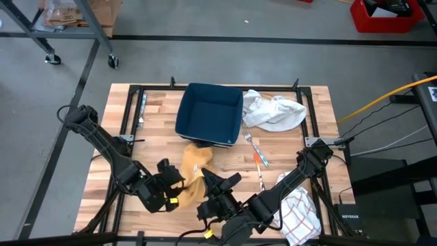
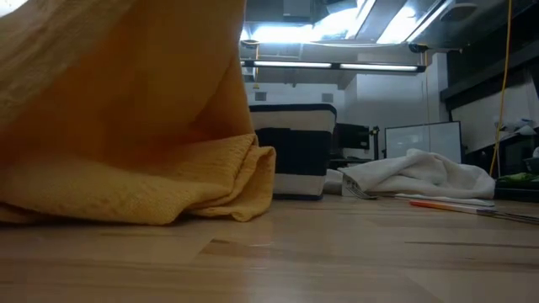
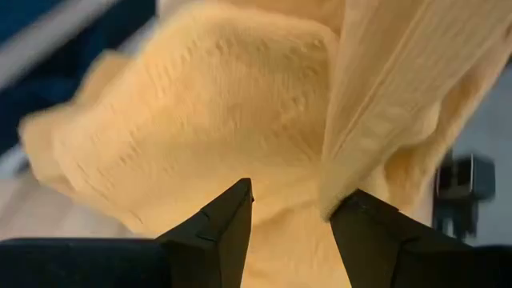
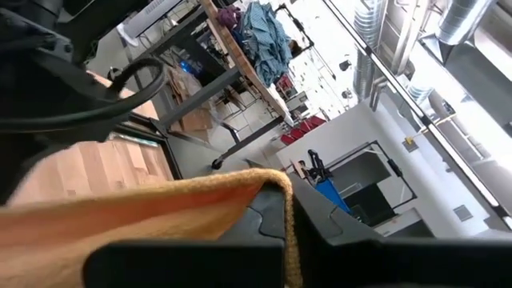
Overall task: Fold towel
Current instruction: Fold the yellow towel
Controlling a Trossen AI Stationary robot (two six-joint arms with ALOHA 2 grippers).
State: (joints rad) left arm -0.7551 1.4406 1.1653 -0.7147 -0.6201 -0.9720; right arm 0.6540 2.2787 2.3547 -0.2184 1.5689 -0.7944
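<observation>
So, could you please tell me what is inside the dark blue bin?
The dark blue bin looks empty: only its bare blue floor shows from above. The yellow towel touches its near edge from outside.

blue bin [image 1: 209,113] | white cloth [image 1: 274,111] | checked cloth [image 1: 299,213] | fork [image 1: 252,145]

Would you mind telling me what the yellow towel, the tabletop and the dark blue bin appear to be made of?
The yellow towel looks like soft woven cotton, matte; a ribbed, waffle-like texture shows on it and it drapes in loose folds. The tabletop seems to be light wood, butcher-block style, with visible plank strips and a smooth finish. The dark blue bin is probably fabric over stiff walls: striped outside and straight-sided, though this is less certain.
</observation>
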